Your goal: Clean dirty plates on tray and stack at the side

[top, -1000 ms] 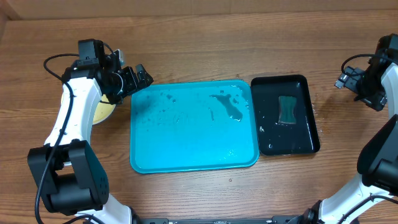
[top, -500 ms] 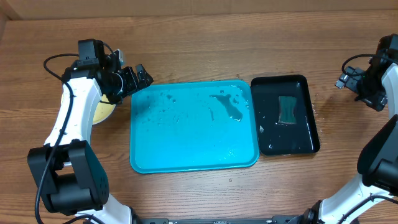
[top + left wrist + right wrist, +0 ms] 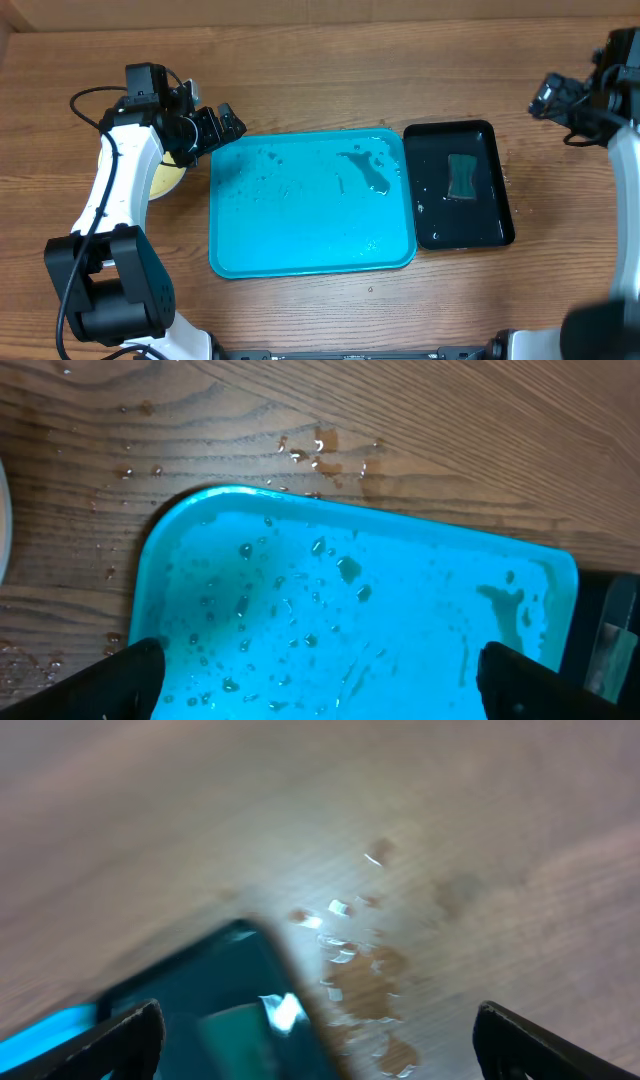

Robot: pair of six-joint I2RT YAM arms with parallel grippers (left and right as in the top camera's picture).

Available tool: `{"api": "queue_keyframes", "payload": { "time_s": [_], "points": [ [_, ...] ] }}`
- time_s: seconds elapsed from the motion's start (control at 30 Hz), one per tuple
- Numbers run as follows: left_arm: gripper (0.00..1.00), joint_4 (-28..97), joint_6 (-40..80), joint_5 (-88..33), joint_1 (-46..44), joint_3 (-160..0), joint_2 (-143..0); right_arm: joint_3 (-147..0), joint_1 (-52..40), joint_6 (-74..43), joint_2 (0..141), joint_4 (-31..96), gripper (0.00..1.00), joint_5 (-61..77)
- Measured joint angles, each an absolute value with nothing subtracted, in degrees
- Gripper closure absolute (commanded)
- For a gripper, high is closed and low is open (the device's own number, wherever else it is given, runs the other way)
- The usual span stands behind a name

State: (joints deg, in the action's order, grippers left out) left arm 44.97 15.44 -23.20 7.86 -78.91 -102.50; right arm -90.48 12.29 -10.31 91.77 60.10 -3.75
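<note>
The wooden table [image 3: 330, 70] carries the teal tray [image 3: 310, 235] at its middle, wet and holding no plates. A black tray [image 3: 495, 215] sits just beside the teal one's right edge. The plates [image 3: 166, 182] lie on the table off the teal tray's left edge, mostly under the left arm, so only a yellow-green rim shows from overhead. The left wrist view adds a pale rim at its left border. A green sponge [image 3: 462, 177] rests in the black tray.

The left gripper [image 3: 328, 678] hangs over the teal tray's far left corner, fingers spread wide. The right gripper [image 3: 325, 1040], also spread, hovers past the black tray's far right corner.

Water drops [image 3: 318, 448] on the wood show mainly in the wrist views, and the right one is blurred.
</note>
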Motion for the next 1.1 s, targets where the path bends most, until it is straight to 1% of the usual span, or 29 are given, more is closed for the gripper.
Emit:
{"api": "queue_keyframes", "payload": {
  "time_s": [0.1,0.17,0.37,0.47,0.57,0.63,0.7,0.73,0.87,0.9,0.97,1.0,1.1],
  "points": [
    [0.00,44.99,15.44,-22.61,7.86,-78.91,-102.50,-90.48,6.37,-10.31,83.35,60.05,0.00,-3.62],
    [0.00,45.01,15.44,-22.28,7.86,-78.91,-102.50,-90.50,0.80,-10.31,76.77,60.05,0.00,-3.40],
    [0.00,44.97,15.44,-22.02,7.86,-78.91,-102.50,-90.50,-8.91,-10.31,65.17,60.14,0.00,-3.27],
    [0.00,44.99,15.44,-22.04,7.86,-78.91,-102.50,-90.39,-9.78,-10.33,61.19,60.10,0.00,-6.35],
    [0.00,45.01,15.44,-22.02,7.86,-78.91,-102.50,-88.71,-9.78,-10.20,56.05,56.07,0.00,-8.84],
    [0.00,44.95,15.44,-22.00,7.86,-78.91,-102.50,-85.27,-9.80,-9.85,51.16,50.22,0.00,-9.72],
    [0.00,44.99,15.44,-21.85,7.86,-78.91,-102.50,-77.76,-9.76,-9.41,42.65,39.99,0.00,-10.48],
    [0.00,44.95,15.44,-21.87,7.86,-78.91,-102.50,-71.99,-9.61,-9.23,37.87,32.53,0.00,-10.35],
    [0.00,44.84,15.46,-21.82,7.86,-78.91,-102.52,-52.01,-7.40,-8.29,23.44,11.31,0.00,-8.16],
    [0.00,44.88,15.44,-21.80,7.86,-78.91,-102.52,-48.40,-6.72,-8.23,21.06,8.80,0.00,-7.49],
    [0.00,44.77,15.44,-21.82,7.86,-78.91,-102.52,-37.47,-4.69,-7.81,14.94,-1.39,0.00,-5.23],
    [0.00,44.82,15.44,-21.82,7.86,-78.91,-102.52,-34.57,-4.14,-7.84,13.34,-3.33,0.00,-4.43],
    [0.00,44.86,15.44,-21.85,7.86,-78.91,-102.52,-22.46,-2.59,-7.60,8.10,-14.26,0.00,-1.80]
  ]
}}
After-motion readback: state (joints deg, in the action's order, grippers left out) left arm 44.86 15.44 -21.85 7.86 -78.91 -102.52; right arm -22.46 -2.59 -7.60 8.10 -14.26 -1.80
